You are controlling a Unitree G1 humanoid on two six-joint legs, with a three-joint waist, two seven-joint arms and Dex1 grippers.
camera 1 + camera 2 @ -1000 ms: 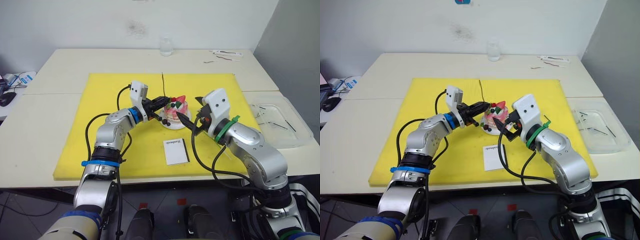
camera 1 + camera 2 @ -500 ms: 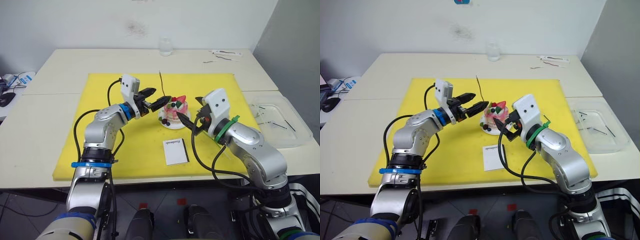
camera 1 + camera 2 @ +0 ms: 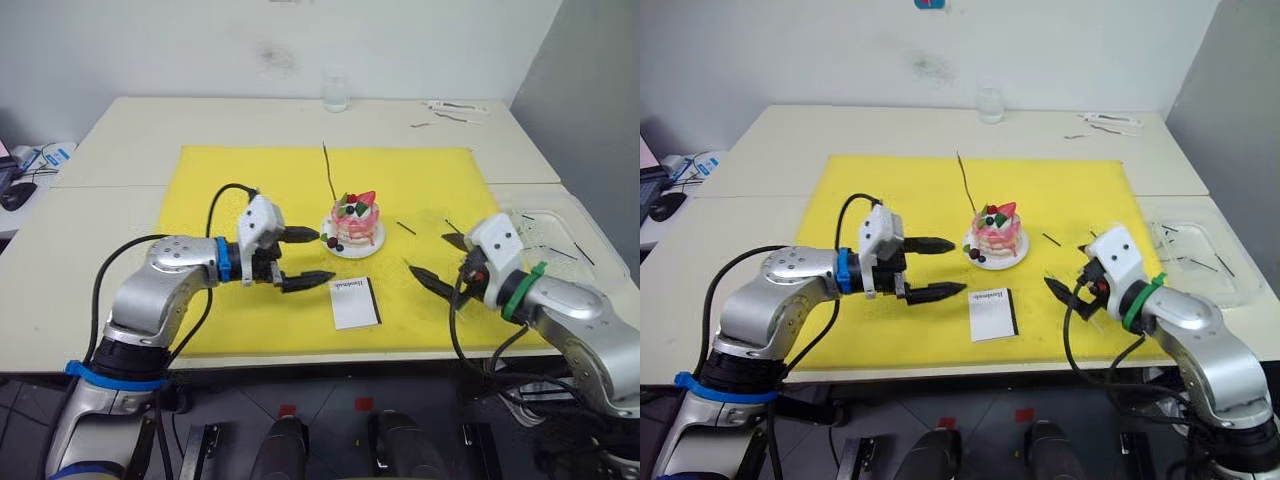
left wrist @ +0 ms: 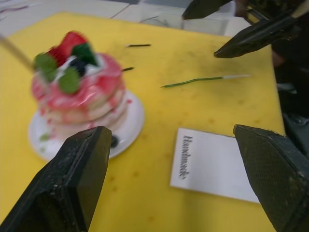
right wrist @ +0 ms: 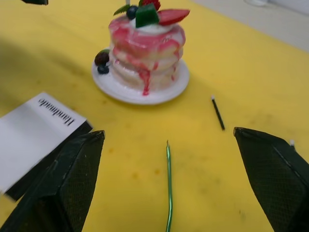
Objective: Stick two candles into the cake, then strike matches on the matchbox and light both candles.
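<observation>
Yellow matting [image 3: 220, 170] covers the tabletop's middle. Toward its left, the left gripper [image 3: 305, 258] is held wide open and empty. One candle [image 3: 331, 175] stands in the one cake [image 3: 354, 219] at the centre; one matchbox [image 3: 352, 302] lies by the near edge. A second candle [image 5: 168, 186] lies flat before the right gripper [image 3: 432, 260], spread wide. Two matches [image 3: 404, 228] are seen beside the cake.

From my seat, the cake [image 3: 355, 223] stood mid-mat with one candle [image 3: 331, 174] rising from its far left side, an upright snag for any reach over the top. The matchbox [image 3: 353, 302] lay flat just in front. Bare yellow mat [image 3: 250, 175] opened wide at the far left. Between cake and my right gripper [image 3: 440, 260], a green candle [image 5: 169, 187] and a match [image 5: 217, 112] lay flat.
</observation>
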